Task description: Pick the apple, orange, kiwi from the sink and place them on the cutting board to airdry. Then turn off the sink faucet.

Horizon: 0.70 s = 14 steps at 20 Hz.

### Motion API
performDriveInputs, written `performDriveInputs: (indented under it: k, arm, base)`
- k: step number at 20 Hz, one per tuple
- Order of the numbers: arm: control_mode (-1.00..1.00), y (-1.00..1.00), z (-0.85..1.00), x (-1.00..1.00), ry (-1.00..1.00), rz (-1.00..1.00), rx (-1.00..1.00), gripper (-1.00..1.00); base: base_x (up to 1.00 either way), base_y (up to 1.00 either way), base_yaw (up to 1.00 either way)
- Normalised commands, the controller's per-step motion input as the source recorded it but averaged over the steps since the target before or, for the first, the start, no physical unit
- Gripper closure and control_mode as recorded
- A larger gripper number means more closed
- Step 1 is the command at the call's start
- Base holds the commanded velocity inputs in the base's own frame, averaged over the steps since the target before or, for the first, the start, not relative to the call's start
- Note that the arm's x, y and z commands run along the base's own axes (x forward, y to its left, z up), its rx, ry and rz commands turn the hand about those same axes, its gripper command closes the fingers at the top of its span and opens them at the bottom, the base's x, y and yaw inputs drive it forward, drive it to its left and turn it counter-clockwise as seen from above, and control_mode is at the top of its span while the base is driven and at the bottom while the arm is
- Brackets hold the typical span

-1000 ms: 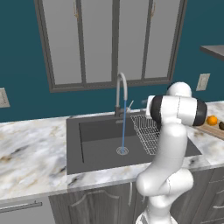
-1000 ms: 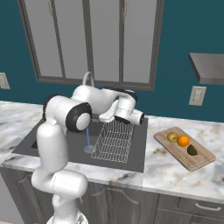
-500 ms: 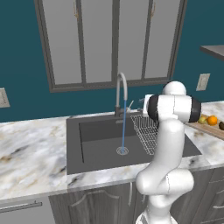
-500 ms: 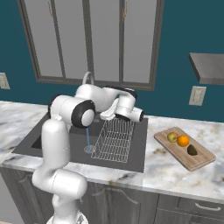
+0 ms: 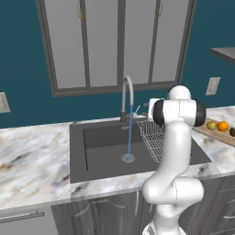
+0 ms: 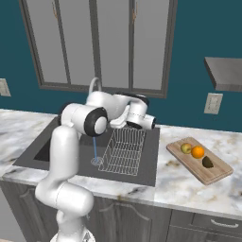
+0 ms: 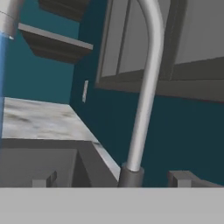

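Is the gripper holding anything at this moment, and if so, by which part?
Cannot be told: the hand sits beside the sink faucet, its fingers not visible. All three fruits lie on the cutting board.

No readable text, label, brand or number appears on any surface in these views. The cabinets, wall plates and fruit carry no markings that can be made out

Countertop: white-and-grey marble (image 5: 32, 160), running to either side of me.
Window: tall grey-framed panes (image 6: 101, 45) on the dark teal wall straight ahead.
Wall outlets: one pale plate (image 6: 213, 103) to my right, another (image 5: 3, 102) far to my left.
Shelf: grey slab (image 6: 224, 73) high on the wall at my right.
Cabinets: dark grey fronts (image 5: 98, 213) below the counter, with slim handles.
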Motion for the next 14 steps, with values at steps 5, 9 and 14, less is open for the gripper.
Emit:
performDriveInputs:
  k: [5, 9, 14]
  arm:
    - [-1.0, 0.0, -0.11, 0.27, 0.0, 0.03, 0.0, -1.0]
    - [-1.0, 0.0, -0.15, 0.27, 0.0, 0.02, 0.0, -1.0]
    - [-1.0, 0.0, -0.16, 0.27, 0.0, 0.02, 0.0, -1.0]
  base:
    - [0.0, 0.0, 0.0]
    - [0.0, 0.0, 0.0]
    - [0.0, 0.0, 0.0]
